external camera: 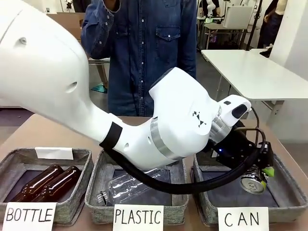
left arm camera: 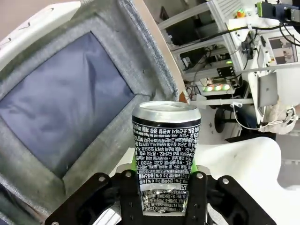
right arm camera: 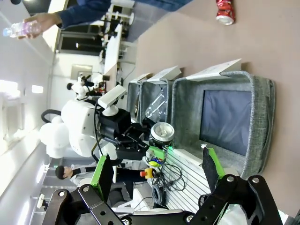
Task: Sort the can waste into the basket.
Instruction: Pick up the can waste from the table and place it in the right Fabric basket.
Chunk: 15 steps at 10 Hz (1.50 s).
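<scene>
White left arm (external camera: 183, 110), silver ring (external camera: 161, 139); black cable (external camera: 192, 188); black tool (external camera: 254, 179), green pads (external camera: 267, 171).

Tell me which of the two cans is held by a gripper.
The black can with white print and a silver top, clamped in the left gripper at the CAN basket. The red can sits free on the table.

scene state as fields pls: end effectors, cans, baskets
left end effector: shut on black can, over CAN basket
right end effector: open, empty
black can: held in the air, not yet released
red can: on table, outside the baskets
CAN basket: dark lining in view below the held can
BOTTLE basket: two brown bottles
PLASTIC basket: one clear bottle
</scene>
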Available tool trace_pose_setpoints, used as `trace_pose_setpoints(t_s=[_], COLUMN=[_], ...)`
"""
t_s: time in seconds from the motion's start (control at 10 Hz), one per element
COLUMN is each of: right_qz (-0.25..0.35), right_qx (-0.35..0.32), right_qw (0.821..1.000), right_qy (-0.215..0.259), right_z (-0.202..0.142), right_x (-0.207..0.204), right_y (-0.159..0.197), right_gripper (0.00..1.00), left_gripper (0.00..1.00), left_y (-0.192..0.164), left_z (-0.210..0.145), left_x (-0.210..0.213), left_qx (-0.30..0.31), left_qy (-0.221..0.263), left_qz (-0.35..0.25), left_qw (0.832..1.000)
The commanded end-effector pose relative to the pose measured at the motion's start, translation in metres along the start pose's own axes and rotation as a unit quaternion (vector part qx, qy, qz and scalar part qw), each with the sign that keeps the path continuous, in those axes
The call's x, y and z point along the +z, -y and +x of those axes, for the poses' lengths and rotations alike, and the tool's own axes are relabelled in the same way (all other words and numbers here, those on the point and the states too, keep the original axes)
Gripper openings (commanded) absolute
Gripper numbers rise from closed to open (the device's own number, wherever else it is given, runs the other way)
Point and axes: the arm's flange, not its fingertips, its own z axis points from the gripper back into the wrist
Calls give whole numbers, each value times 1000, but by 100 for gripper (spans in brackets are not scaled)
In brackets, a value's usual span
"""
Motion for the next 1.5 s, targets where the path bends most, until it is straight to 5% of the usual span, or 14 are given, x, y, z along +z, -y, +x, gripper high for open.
trace_pose_setpoints(t_s=[0.0,0.8,1.1,1.4], right_qz=[0,0,0,0], right_qx=[0,0,0,-12], right_qw=[1000,1000,1000,999], right_qy=[5,5,0,-47], right_z=[0,0,0,16], right_x=[-2,-2,0,-35], right_y=[-1,-1,0,-4], right_gripper=[100,100,100,100], left_gripper=[99,100,100,100], left_y=[11,-9,-34,-116], left_z=[7,33,38,28], left_x=[-5,24,65,204], left_qx=[8,22,47,112], left_qy=[-6,78,32,-79], left_qz=[17,28,36,12], left_qw=[1000,996,998,990])
